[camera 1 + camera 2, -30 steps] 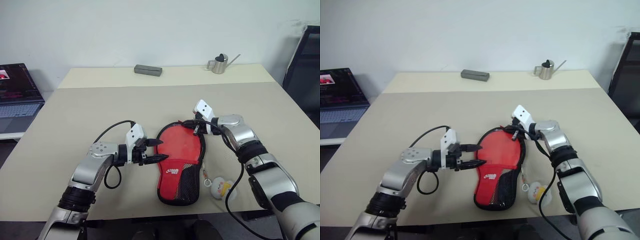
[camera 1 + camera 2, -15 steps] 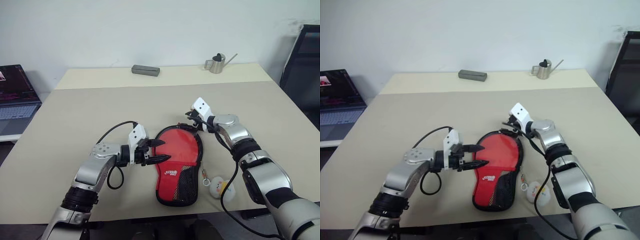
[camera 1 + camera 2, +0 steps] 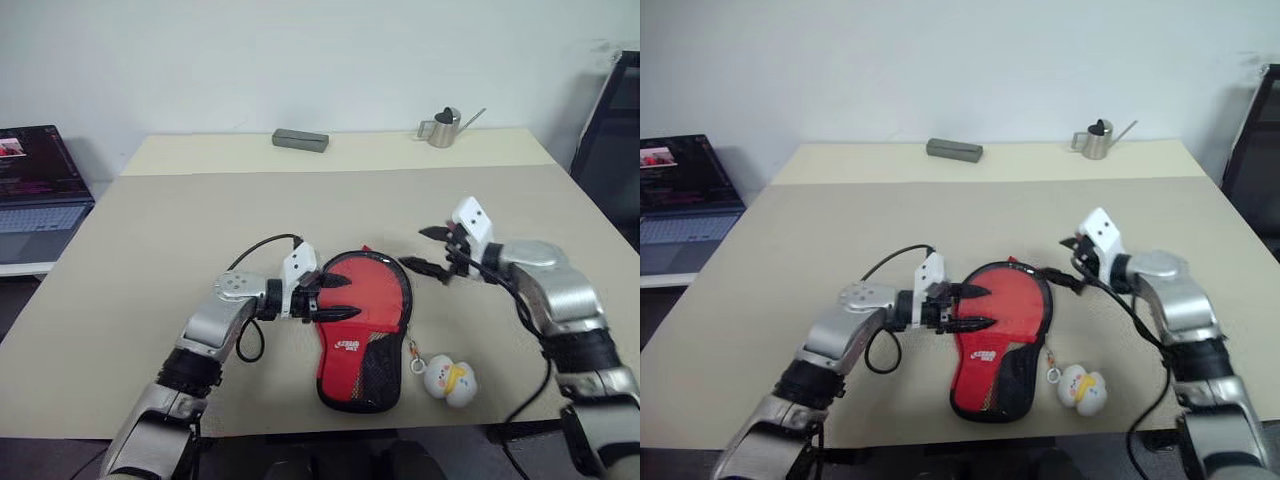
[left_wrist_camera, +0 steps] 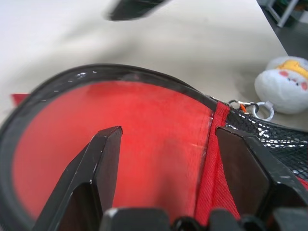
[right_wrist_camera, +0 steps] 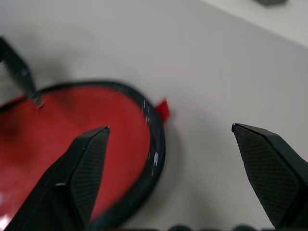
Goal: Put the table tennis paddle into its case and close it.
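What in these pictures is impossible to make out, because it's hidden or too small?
- The paddle: nowhere visible; the case lies shut, so whether it is inside cannot be told.
- The zip's end: too small in the head views to tell if fully closed; blurred in the right wrist view.
- The laptop: cut off by the left edge; screen unreadable.
- The grey box and the metal can: too small for detail.

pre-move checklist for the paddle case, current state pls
1. Case flat on the table: ok.
2. Paddle inside the case: cannot tell, no blade or handle visible.
3. Zip fully shut: cannot tell.
4. Right claw open, off the case: ok.
5. Left claw open over the case's red front: ok.
6. Plush charm beside the case, not under it: ok.
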Robot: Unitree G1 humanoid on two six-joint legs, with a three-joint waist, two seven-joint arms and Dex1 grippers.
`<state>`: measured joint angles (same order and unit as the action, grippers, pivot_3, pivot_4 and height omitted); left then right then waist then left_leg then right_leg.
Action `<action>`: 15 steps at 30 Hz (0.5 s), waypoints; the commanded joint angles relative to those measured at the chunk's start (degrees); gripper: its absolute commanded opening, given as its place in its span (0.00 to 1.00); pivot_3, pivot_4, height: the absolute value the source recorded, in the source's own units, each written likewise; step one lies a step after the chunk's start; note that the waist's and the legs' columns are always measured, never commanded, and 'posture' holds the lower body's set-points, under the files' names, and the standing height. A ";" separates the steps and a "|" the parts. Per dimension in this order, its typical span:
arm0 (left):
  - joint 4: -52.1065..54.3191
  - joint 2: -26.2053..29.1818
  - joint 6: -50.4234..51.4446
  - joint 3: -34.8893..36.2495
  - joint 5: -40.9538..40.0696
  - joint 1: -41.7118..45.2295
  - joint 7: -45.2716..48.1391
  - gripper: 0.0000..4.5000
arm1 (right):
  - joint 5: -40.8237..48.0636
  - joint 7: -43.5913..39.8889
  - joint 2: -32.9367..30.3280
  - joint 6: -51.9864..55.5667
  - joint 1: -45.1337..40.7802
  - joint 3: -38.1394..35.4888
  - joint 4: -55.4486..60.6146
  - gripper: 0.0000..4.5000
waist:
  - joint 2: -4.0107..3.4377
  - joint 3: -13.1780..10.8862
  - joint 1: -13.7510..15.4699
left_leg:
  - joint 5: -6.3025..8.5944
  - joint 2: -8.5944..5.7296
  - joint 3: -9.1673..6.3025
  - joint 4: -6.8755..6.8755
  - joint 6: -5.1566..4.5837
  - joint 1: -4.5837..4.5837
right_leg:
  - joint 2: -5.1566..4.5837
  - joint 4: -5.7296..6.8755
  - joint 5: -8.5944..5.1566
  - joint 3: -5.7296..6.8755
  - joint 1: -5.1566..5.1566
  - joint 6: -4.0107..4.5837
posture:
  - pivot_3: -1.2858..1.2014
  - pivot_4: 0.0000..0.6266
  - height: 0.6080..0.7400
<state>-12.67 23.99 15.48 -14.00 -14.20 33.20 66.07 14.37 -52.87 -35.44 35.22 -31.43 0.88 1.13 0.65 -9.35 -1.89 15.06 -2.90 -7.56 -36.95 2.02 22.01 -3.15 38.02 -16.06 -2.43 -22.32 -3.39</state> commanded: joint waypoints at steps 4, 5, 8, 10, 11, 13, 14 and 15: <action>-6.23 -3.59 -5.77 -1.51 1.82 5.25 2.18 0.75 | 13.09 -1.74 -8.22 14.00 9.12 -11.01 21.37 0.98 | 0.02 -0.01 0.00 | 0.00 0.04 -0.01 0.01 -0.01 0.00 | 0.03 -0.02 -0.01 0.03 0.03 -0.01 | 0.52 0.24 1.00; -7.30 -4.27 -6.43 -1.84 2.18 5.83 2.27 0.75 | 16.66 -2.27 -9.59 17.47 11.16 -13.61 24.38 0.98 | 0.04 -0.02 -0.10 | 0.01 0.05 0.00 0.01 -0.01 -0.01 | 0.03 -0.02 -0.01 0.03 0.04 -0.01 | 0.52 0.24 1.00; -10.22 -5.97 -8.48 -2.51 3.33 7.09 2.60 0.75 | 23.85 -1.81 -11.99 23.91 16.54 -19.80 31.25 0.98 | 0.11 -0.06 0.33 | 0.01 0.03 -0.02 -0.01 -0.02 0.01 | 0.02 -0.03 -0.01 0.05 0.07 -0.01 | 0.52 0.24 1.00; -12.44 -6.91 -10.29 -2.90 4.36 7.75 2.64 0.75 | 25.51 -0.43 -12.94 25.24 20.34 -21.98 34.73 0.98 | 0.13 -0.07 0.36 | 0.01 0.03 -0.01 -0.02 -0.02 0.01 | 0.02 -0.04 -0.01 0.04 0.09 -0.02 | 0.52 0.24 1.00; -13.45 -7.34 -11.06 -3.12 4.81 7.96 2.73 0.75 | 26.36 0.54 -12.78 25.77 22.04 -22.82 36.28 0.98 | 0.16 -0.09 0.35 | 0.01 0.02 -0.01 -0.03 -0.03 -0.01 | 0.01 -0.04 -0.01 0.05 0.12 -0.02 | 0.52 0.24 1.00; -15.12 -7.94 -12.49 -3.58 5.64 8.21 3.04 0.75 | 27.49 2.53 -12.09 26.01 24.58 -23.56 38.62 0.98 | 0.16 -0.09 0.35 | 0.01 0.01 -0.01 -0.04 -0.03 -0.02 | 0.01 -0.02 -0.01 0.05 0.13 -0.03 | 0.52 0.24 1.00; -15.69 -8.12 -13.08 -3.86 6.04 8.15 3.30 0.75 | 27.77 3.68 -11.62 25.87 25.72 -23.47 39.61 0.98 | 0.17 -0.10 0.27 | 0.01 0.01 0.00 -0.04 -0.03 -0.03 | 0.02 -0.02 -0.01 0.05 0.14 -0.03 | 0.52 0.24 1.00; -16.09 -8.23 -13.69 -4.12 6.42 8.03 3.49 0.75 | 28.19 4.62 -11.27 25.79 26.66 -23.35 40.45 0.98 | 0.17 -0.09 0.24 | 0.00 0.01 0.01 -0.03 -0.03 -0.04 | 0.02 -0.01 -0.01 0.04 0.14 -0.03 | 0.52 0.24 1.00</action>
<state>-28.82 15.94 3.54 -17.96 -8.27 40.53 68.64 41.08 -49.62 -46.90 61.18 -5.00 -20.92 38.93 0.82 -9.45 -1.65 15.07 -2.89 -7.56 -36.98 1.98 21.97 -3.13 38.02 -16.06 -2.39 -22.18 -3.43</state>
